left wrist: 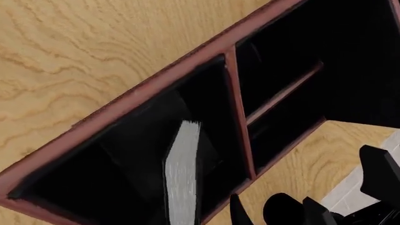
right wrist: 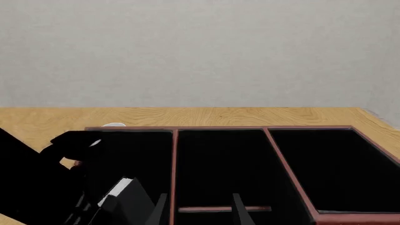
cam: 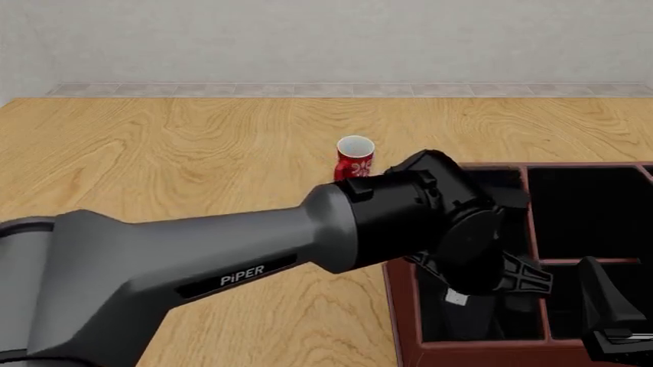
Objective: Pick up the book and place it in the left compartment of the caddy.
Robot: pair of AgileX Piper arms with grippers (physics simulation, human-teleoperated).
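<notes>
The caddy (cam: pixel 404 321) is a reddish-brown box with a black inside, at the table's front right. My left arm's wrist (cam: pixel 459 229) hangs over its left compartment (right wrist: pixel 137 150), hiding the fingers. The book (left wrist: pixel 183 173), black with white page edges, stands tilted inside that compartment (left wrist: pixel 112 159), in line with my left gripper, which seems shut on it. A bit of its white edge (cam: pixel 456 298) shows under the wrist. The book (right wrist: pixel 119 190) leans there in the right wrist view too. My right gripper (right wrist: pixel 200 211) is open and empty at the caddy's front wall (right wrist: pixel 250 209).
A red patterned mug (cam: pixel 354 158) stands on the wooden table behind the caddy's left corner. The caddy's middle section is split by a crossbar (left wrist: pixel 284 91). My right gripper (cam: pixel 612 321) sits at the front right, near the table edge.
</notes>
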